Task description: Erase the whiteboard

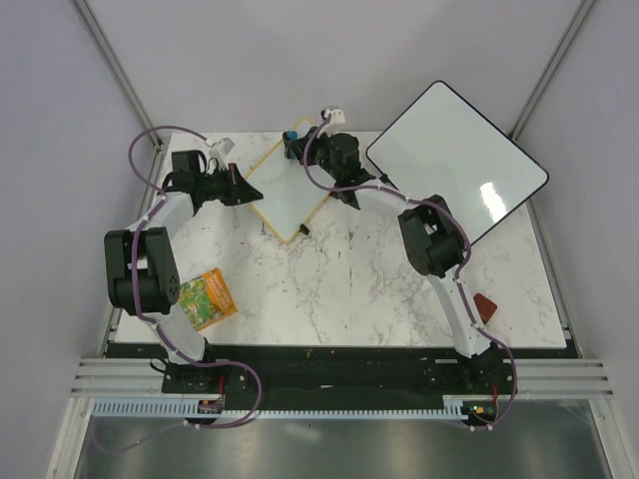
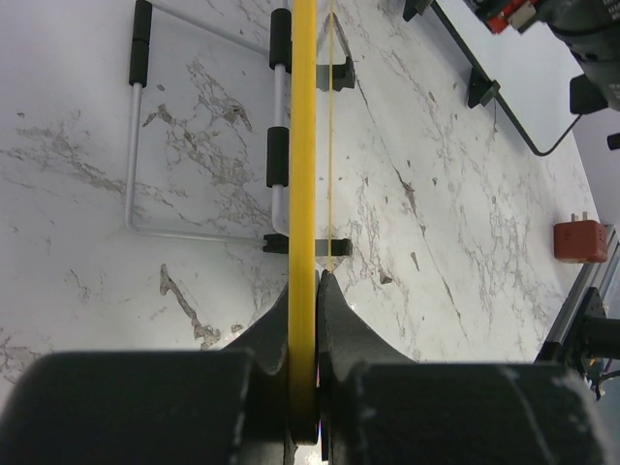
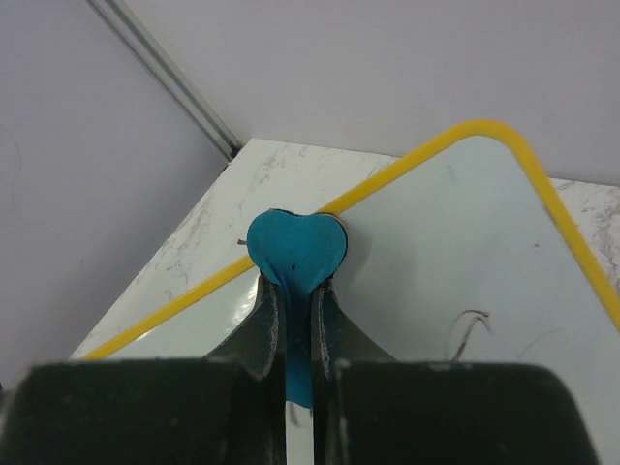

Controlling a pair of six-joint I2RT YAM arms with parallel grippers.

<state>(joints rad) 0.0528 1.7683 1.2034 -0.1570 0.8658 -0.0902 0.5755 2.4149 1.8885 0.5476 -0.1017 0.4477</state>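
Observation:
A small whiteboard (image 1: 292, 193) with a yellow frame is held tilted at the back middle of the table. My left gripper (image 1: 243, 187) is shut on its left yellow edge (image 2: 303, 194), seen edge-on in the left wrist view. My right gripper (image 1: 297, 142) is shut on a blue heart-shaped eraser (image 3: 295, 254) and presses it on the board's face near the yellow frame at its far corner. Faint brown pen marks (image 3: 467, 327) show on the board (image 3: 455, 252) to the right of the eraser.
A larger black-framed whiteboard (image 1: 456, 160) leans at the back right. An orange-green packet (image 1: 208, 297) lies at the front left. A red block (image 1: 484, 307) sits at the right front, also in the left wrist view (image 2: 579, 240). A wire stand (image 2: 208, 126) lies on the marble.

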